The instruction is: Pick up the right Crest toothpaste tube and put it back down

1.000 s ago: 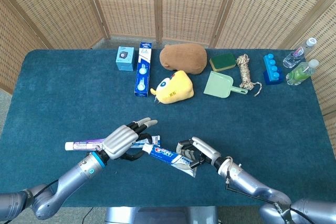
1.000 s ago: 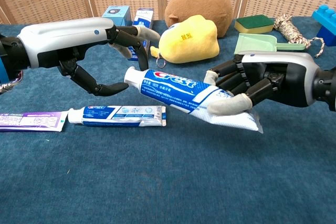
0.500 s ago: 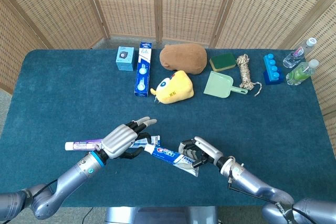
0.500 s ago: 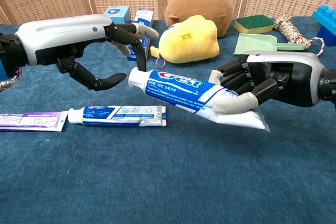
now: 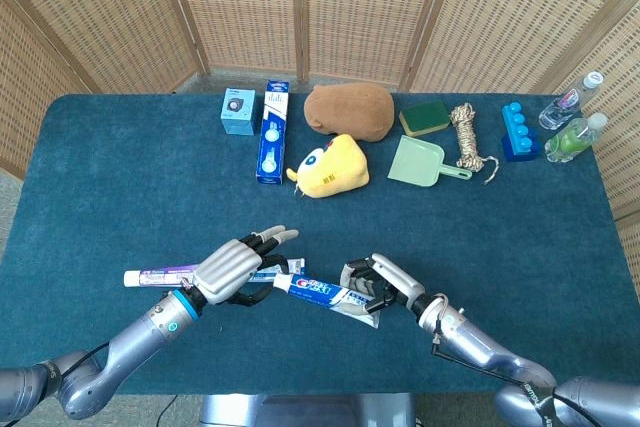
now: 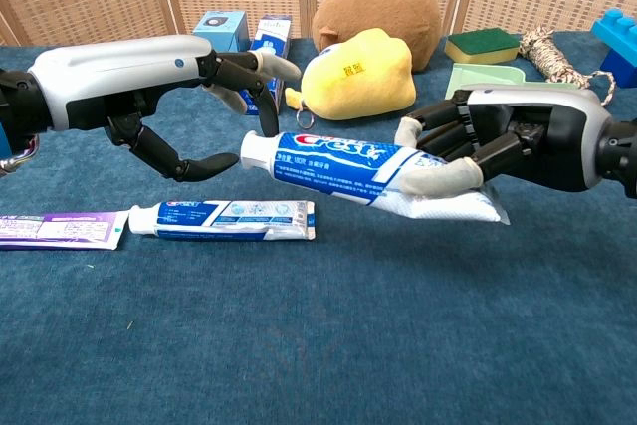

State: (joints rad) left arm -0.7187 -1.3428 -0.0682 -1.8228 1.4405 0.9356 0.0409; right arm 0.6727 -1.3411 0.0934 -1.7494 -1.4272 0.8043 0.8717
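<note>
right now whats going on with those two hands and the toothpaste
The right hand holds a Crest toothpaste tube in the air above the blue table, cap pointing toward the left hand. The left hand hovers open, holding nothing. A second toothpaste tube lies flat on the table below.

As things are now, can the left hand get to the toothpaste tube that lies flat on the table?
Probably yes. The left hand hovers open just above the lying toothpaste tube, and nothing sits between them. The other tube, held up by the right hand, points its cap near the left fingers, but stays off to the side.
</note>
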